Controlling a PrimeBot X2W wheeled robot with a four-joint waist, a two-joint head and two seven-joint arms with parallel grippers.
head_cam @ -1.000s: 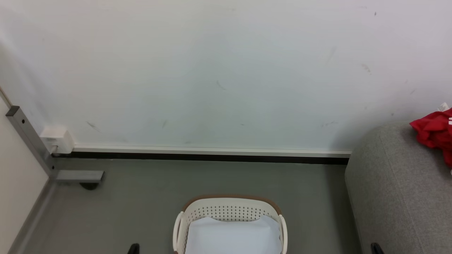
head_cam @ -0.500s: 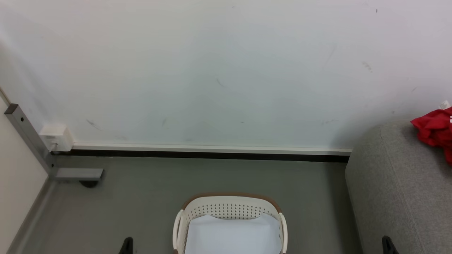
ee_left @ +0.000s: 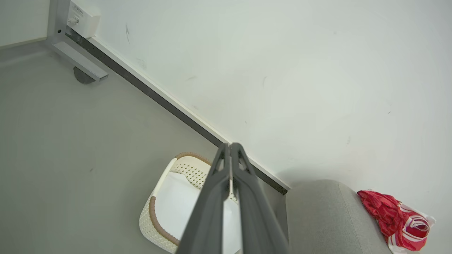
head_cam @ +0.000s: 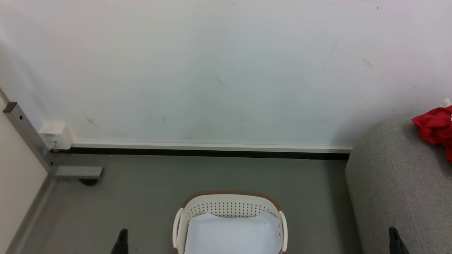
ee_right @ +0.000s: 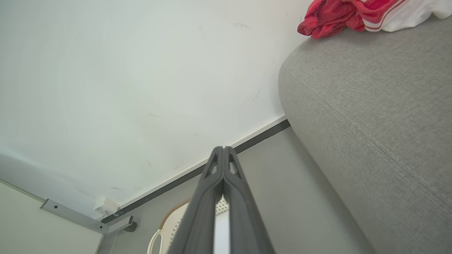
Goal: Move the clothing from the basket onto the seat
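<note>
The white perforated basket (head_cam: 229, 211) with a brown rim stands on the floor at the bottom centre of the head view, holding only a flat white sheet (head_cam: 231, 234). Red clothing (head_cam: 434, 128) lies bunched on the grey seat (head_cam: 392, 183) at the right; in the left wrist view the clothing (ee_left: 395, 218) shows white-striped trim. My left gripper (head_cam: 121, 240) pokes up at the lower left of the basket, shut and empty, its tips (ee_left: 230, 145) pressed together. At the lower right, over the seat's edge, my right gripper (head_cam: 395, 238) is likewise shut (ee_right: 223, 148) and holds nothing.
A white wall with a black baseboard (head_cam: 204, 153) runs behind the basket. A grey metal bracket (head_cam: 76, 173) and a white wall box (head_cam: 54, 135) sit in the left corner. Grey floor (head_cam: 148, 197) surrounds the basket.
Both grippers' tips have risen further into the head view and spread outward, left going left, right going right. The camera has tilted slightly; basket and clothing stay in place.
</note>
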